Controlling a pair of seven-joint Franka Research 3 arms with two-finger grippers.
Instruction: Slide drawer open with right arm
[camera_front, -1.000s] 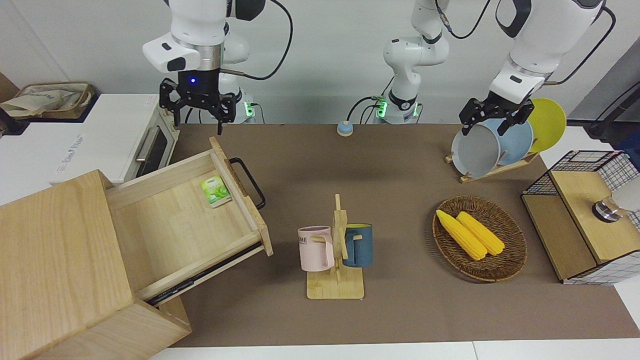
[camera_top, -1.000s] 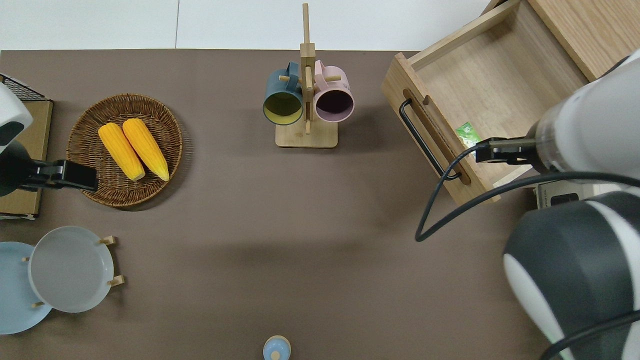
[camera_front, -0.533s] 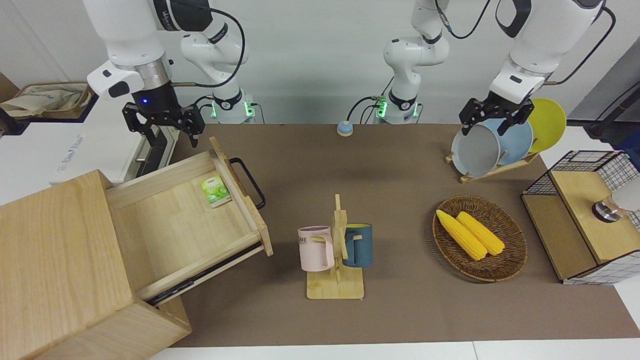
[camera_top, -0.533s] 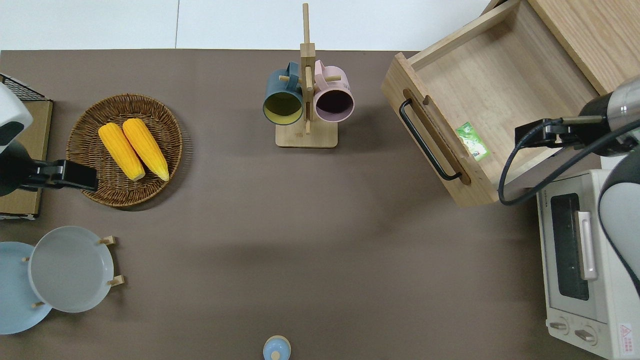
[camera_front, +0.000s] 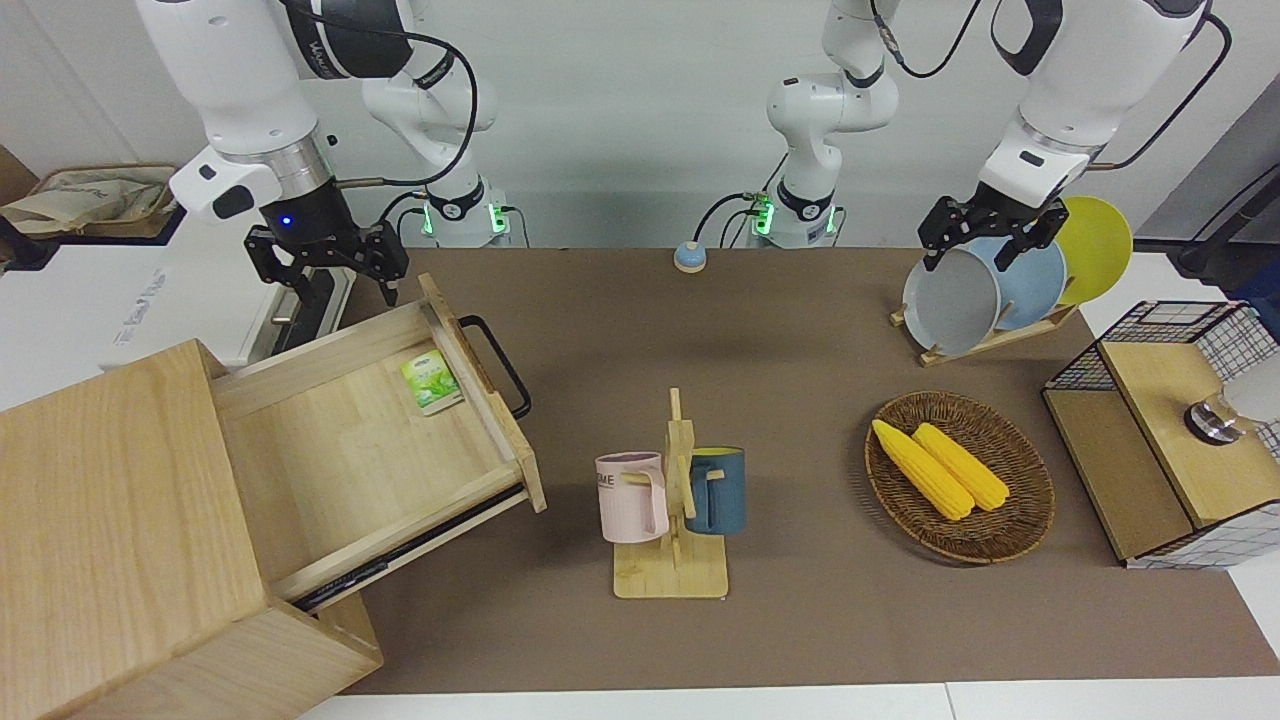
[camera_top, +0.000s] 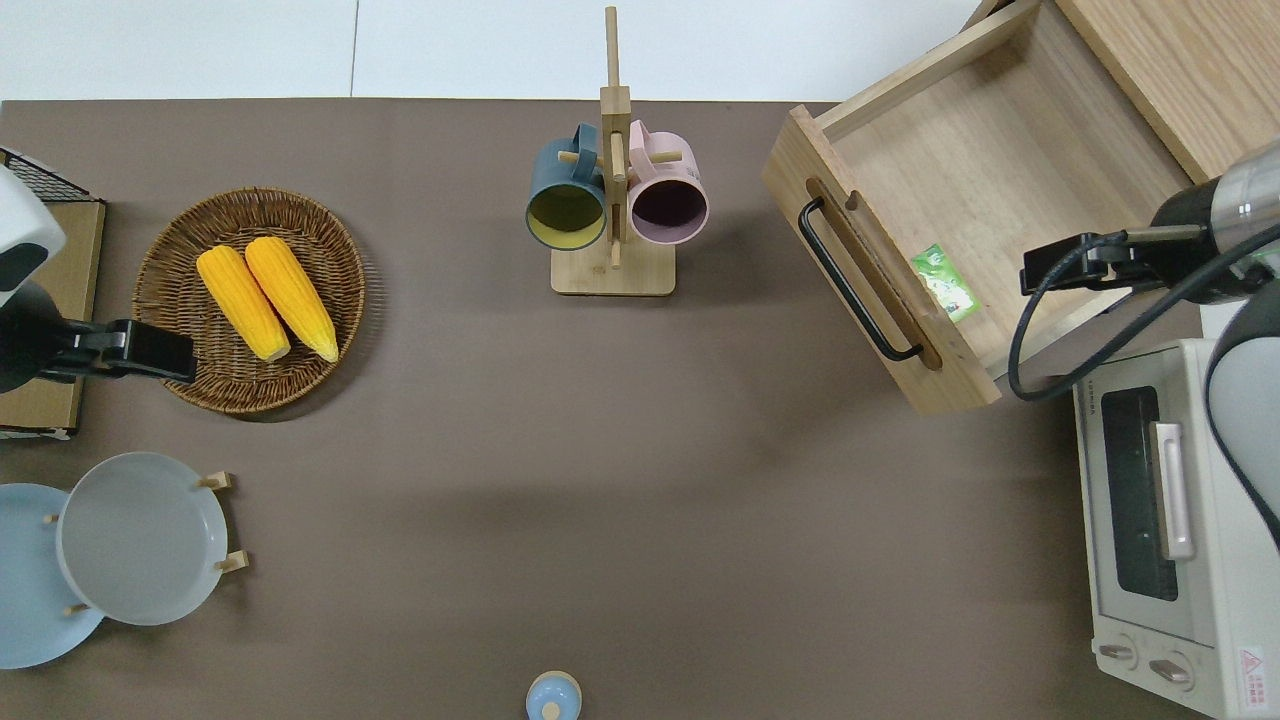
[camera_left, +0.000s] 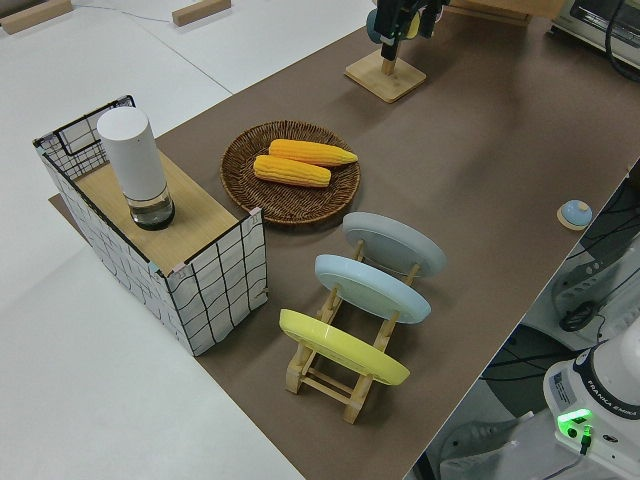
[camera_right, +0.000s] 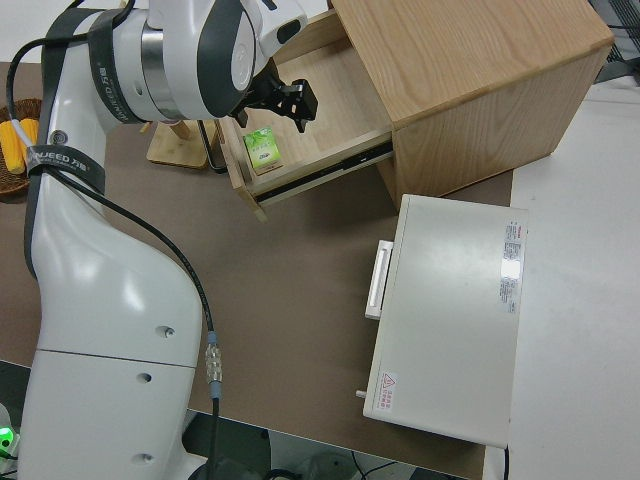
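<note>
Front, overhead, two side views

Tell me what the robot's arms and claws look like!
Both arms are glossy white jointed tubes with dark grey joint patches, silver wrist rings and black cables looping alongside. Each ends in a black fingered claw: the right gripper has a small blue light glowing on its wrist; the left gripper shows none.

A robotics lab: 2 white arms (camera_front: 250, 90) bolted by a brown-matted table (camera_front: 800, 330) of kitchen props.

Drawer (camera_front: 350, 440) pale matt wood, black metal handle (camera_front: 497, 365); basket (camera_front: 1000, 520) rough woven wicker.
</note>
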